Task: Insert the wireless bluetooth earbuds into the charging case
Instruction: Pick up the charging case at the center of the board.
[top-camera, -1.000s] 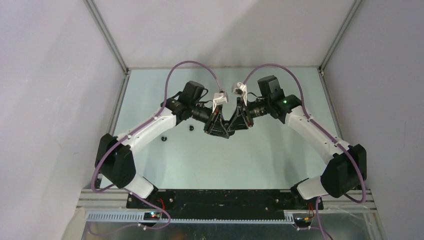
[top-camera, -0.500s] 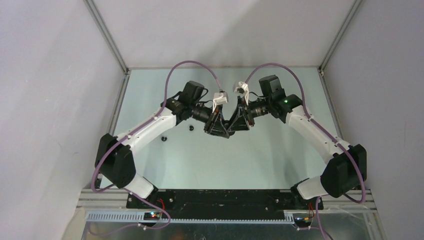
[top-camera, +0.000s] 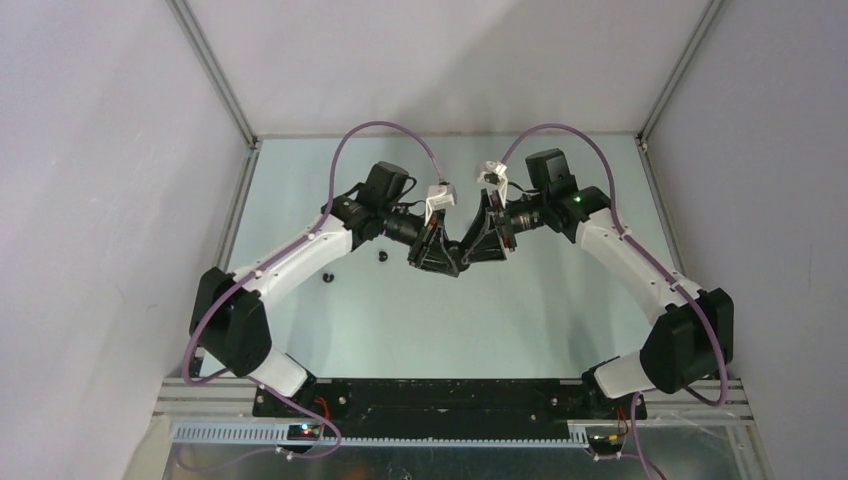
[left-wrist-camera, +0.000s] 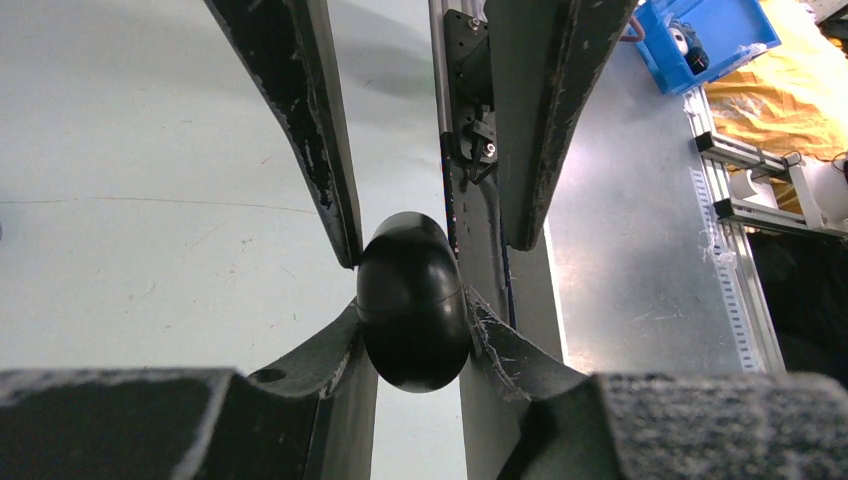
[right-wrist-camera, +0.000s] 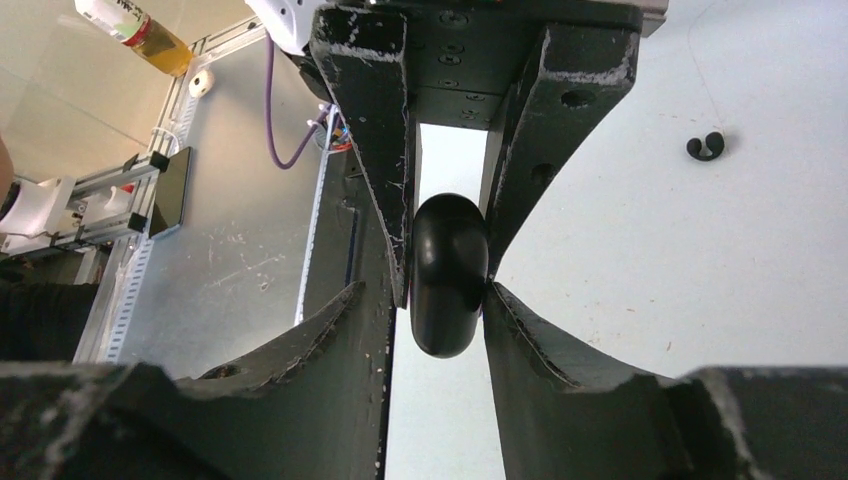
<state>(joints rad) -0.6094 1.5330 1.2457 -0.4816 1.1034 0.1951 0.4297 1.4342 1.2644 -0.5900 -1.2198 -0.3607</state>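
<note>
left end effector (left-wrist-camera: 413, 315) is clamping the closed glossy black charging case (left-wrist-camera: 412, 262) at mid-desk (top-camera: 420, 320) | right end effector (right-wrist-camera: 440, 305) is flanking the same case, fingers slightly apart, a sliver of gap showing | black earbud (top-camera: 381, 256) and second black earbud (top-camera: 326, 277) are lying on the desk, left of both

Glossy black egg-shaped charging case (left-wrist-camera: 413, 290), lid shut, pinched in left gripper (left-wrist-camera: 412, 345) above table (top-camera: 420, 320). Two black earbuds (top-camera: 381, 255) on table nearby.

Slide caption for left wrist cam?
Left end effector grips the black charging case; right end effector, jaws open, flanks its far end.
</note>
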